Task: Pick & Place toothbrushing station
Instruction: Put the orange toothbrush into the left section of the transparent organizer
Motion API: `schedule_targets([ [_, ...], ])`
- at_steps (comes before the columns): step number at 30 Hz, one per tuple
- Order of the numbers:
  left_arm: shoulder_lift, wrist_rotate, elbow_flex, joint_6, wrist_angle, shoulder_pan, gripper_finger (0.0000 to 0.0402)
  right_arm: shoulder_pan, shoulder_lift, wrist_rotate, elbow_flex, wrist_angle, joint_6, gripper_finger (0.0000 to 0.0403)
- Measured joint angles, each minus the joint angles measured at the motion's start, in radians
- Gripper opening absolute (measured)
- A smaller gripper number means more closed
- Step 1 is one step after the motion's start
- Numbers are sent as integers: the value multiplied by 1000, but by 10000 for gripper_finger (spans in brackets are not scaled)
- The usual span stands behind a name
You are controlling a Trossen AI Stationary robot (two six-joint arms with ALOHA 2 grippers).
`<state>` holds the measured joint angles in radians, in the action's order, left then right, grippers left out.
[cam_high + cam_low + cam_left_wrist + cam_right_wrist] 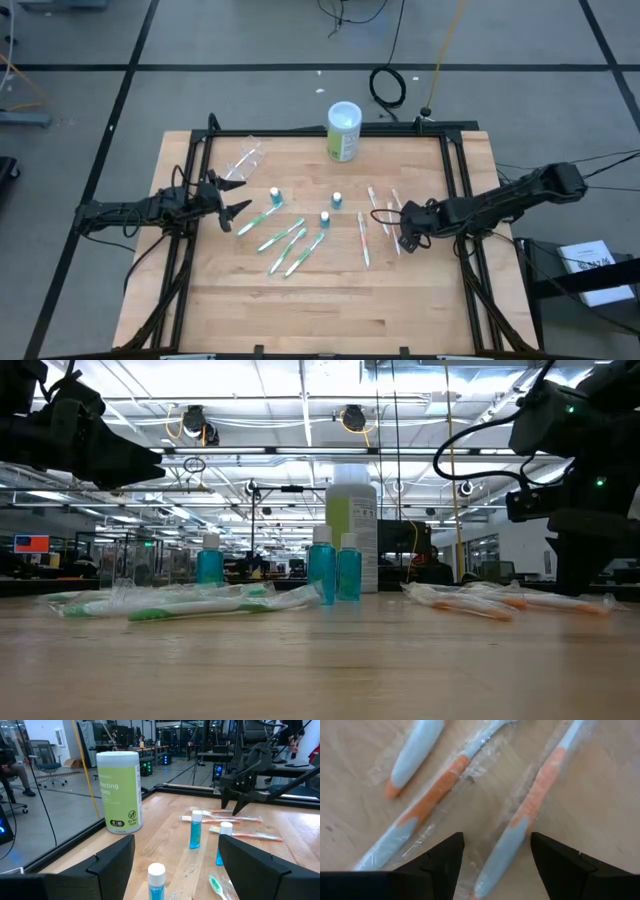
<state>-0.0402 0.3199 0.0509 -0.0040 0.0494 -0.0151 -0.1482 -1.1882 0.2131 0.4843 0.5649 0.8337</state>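
The left arm reaches in low from the table's (200, 290) left edge, its wrist level, and the left gripper (232, 197) hangs above the wood with its fingers (112, 862) spread wide and holding nothing. Just behind it the clear holder stands upright near the back left corner. To the gripper's right, four green brushes (286, 243) lie scattered flat, with three teal tubes (325, 217) standing upright among them. A green-and-white canister (343, 131) stands at the back edge. Farther right, the orange-and-white brushes (364, 238) lie in clear wrappers. The right arm comes in from the right edge, bent down at the wrist, and the right gripper (408, 238) points down over these brushes, fingers (445, 857) apart and empty, one brush (517, 832) lying between them.
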Motion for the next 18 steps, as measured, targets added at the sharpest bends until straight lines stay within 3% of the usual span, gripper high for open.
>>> schedule_targets([
  [5,0,0,0,0,0,0,294,0,-4,23,-1,21,43,183],
  [15,0,0,0,0,0,0,294,3,-5,99,-3,11,28,52],
  [18,0,0,0,0,0,0,294,3,4,114,-5,2,1,36],
])
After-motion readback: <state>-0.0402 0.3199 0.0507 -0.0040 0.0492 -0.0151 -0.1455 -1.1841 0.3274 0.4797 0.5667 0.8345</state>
